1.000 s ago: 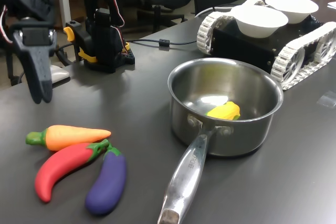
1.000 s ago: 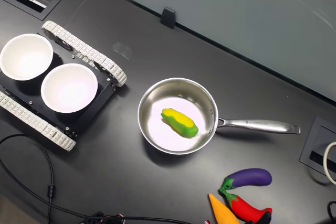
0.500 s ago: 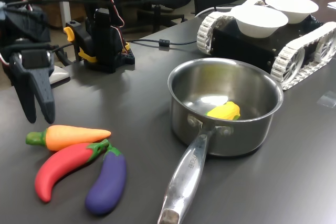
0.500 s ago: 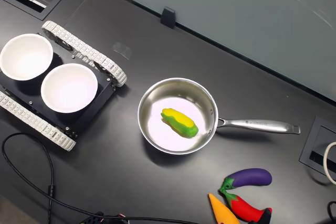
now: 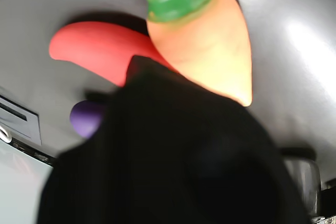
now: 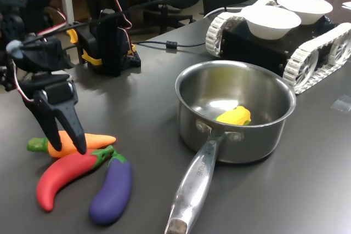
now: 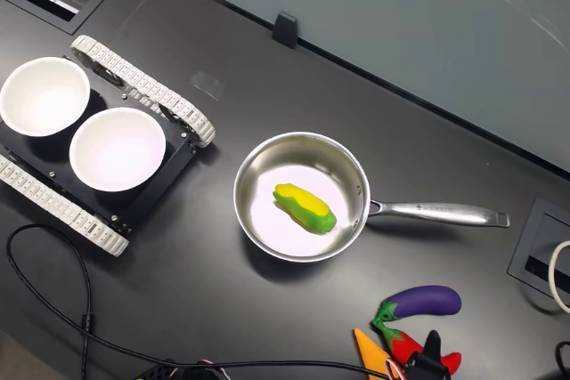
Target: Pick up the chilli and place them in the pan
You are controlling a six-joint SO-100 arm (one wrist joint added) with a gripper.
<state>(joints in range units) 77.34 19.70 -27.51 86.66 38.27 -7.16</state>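
Note:
The chilli (image 6: 66, 176) lies on the dark table between an orange carrot (image 6: 88, 140) and a purple eggplant (image 6: 112, 190), at the first exterior view's lower left. My gripper (image 6: 68, 149) points down over the carrot and the chilli's green stem end. It is open, with nothing between its fingers (image 6: 78, 135). The pan (image 6: 263, 143) stands to the first exterior view's right of them, with a yellow-green toy corn (image 6: 235, 116) inside. In the second exterior view the gripper (image 7: 426, 364) covers part of the chilli (image 7: 403, 342). A black finger (image 5: 168, 150) fills much of the wrist view, over the chilli (image 5: 94, 45) and the carrot (image 5: 210, 51).
A tracked black vehicle (image 6: 307, 53) carries two white bowls (image 6: 271, 20) beyond the pan. The arm's black and yellow base (image 6: 109, 47) sits at the back, with a cable (image 7: 53, 282) across the table. A recessed box (image 7: 541, 254) lies near the pan's handle (image 7: 436, 213).
The gripper has come down and moved to the first exterior view's right, from above the bare table to just over the carrot and chilli. Its fingers have spread a little. The vegetables have not moved.

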